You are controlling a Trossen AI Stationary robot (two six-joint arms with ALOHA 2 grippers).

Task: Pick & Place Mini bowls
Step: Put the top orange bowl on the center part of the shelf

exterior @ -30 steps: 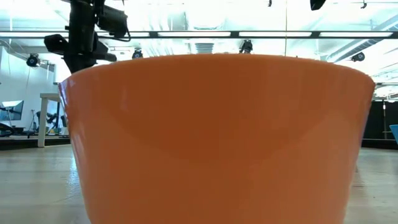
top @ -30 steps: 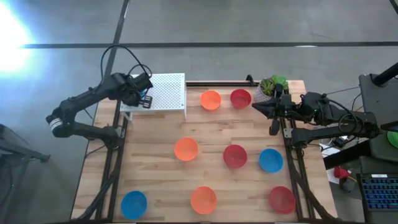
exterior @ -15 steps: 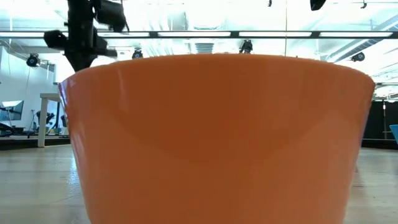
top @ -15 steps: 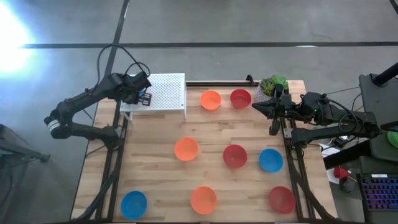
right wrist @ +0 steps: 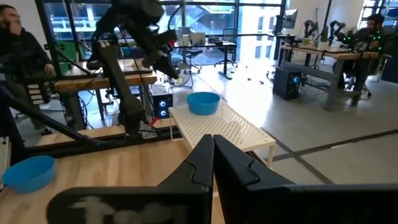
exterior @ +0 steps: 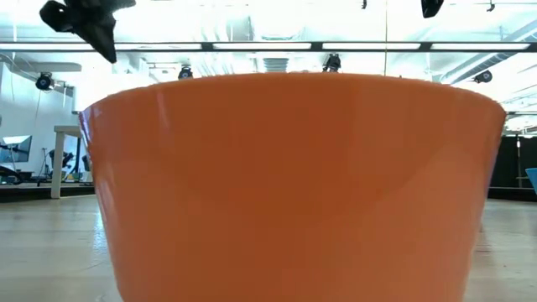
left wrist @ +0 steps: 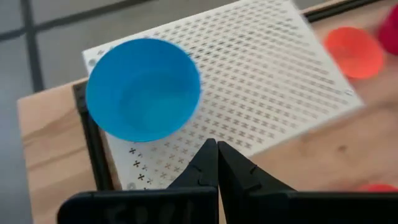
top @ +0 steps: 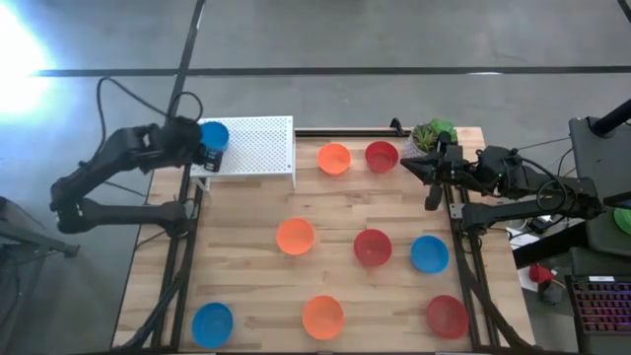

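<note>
Near edge of the wooden table, seen from above: a blue bowl at approx. 7 o'clock, an orange bowl at 6, a red bowl at 5. The orange one is presumably what fills the low view right up against the lens.

Mid-table: an orange bowl near centre, a red bowl just beside it toward 3 o'clock, then a blue bowl nearly touching the red.

Far row: a small orange bowl and a red bowl side by side at approx. 12 o'clock; a potted green plant at 1.

Far left corner, 11 o'clock: a white perforated rack with one blue bowl set upright on its outer end; same bowl is seen in the left wrist view.

L gripper is held at the rack's outer edge, fingers pressed together, nothing between them. The racked bowl lies just beside it, ahead and slightly off to one side; round, so no long axis matters. R gripper is parked at the far right edge by the plant, fingers likewise together, empty.

Judged: that bowl is placed; eight remain on the table. For the next pick the centre orange bowl is nearer the L arm, though well apart from it toward 5 o'clock; the far red bowl is nearest the R.
</note>
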